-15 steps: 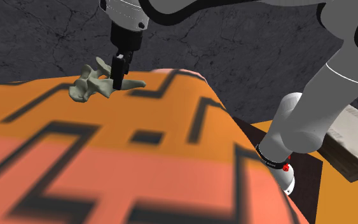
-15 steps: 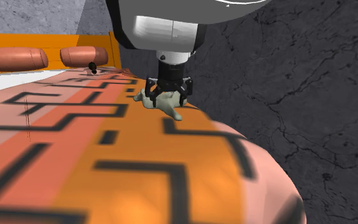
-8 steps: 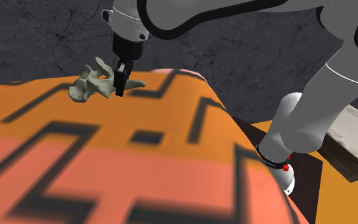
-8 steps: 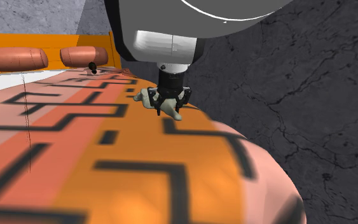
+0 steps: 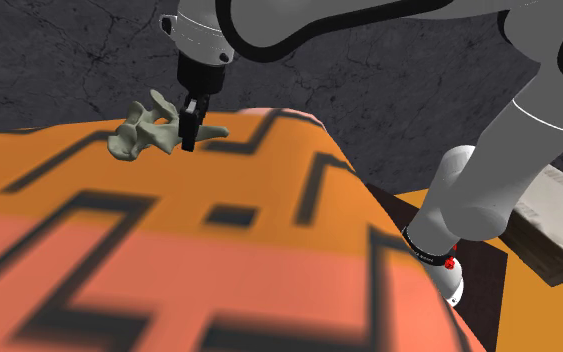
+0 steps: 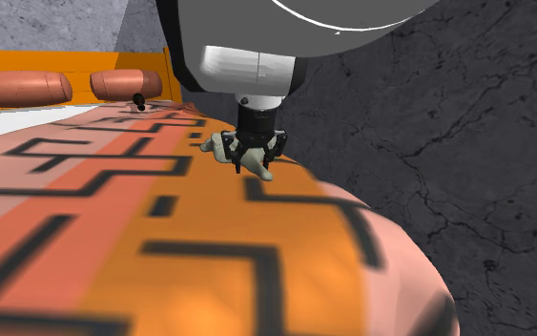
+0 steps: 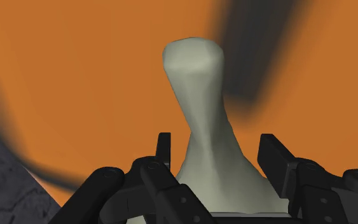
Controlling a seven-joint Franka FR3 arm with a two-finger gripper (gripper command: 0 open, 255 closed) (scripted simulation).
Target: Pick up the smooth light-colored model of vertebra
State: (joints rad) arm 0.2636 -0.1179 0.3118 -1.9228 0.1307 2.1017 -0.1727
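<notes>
The pale greenish-grey vertebra model [image 5: 147, 131] lies near the far edge of an orange cover with black angular lines [image 5: 229, 260]. My black gripper [image 5: 189, 138] comes down from above and is shut on the long prong of the vertebra that points to the shoulder view's right. In the second exterior view the gripper [image 6: 254, 162] clasps the vertebra [image 6: 220, 145] at the cover's rounded edge [image 6: 285, 239]. In the wrist view the fingers [image 7: 163, 145] press on both sides of the vertebra [image 7: 199, 114], and its knobbed end sticks out beyond them.
Two orange bolster pillows [image 6: 23, 88] lie at the far end, with a small dark object [image 6: 138, 100] near them. A dark cracked wall [image 6: 447, 143] rises behind. The arm's base [image 5: 447, 250] and a grey slab [image 5: 559, 235] sit at the shoulder view's lower right.
A second ago the fingers stood apart on either side of the vertebra; they have closed onto its prong. Nothing has moved in the last half second.
</notes>
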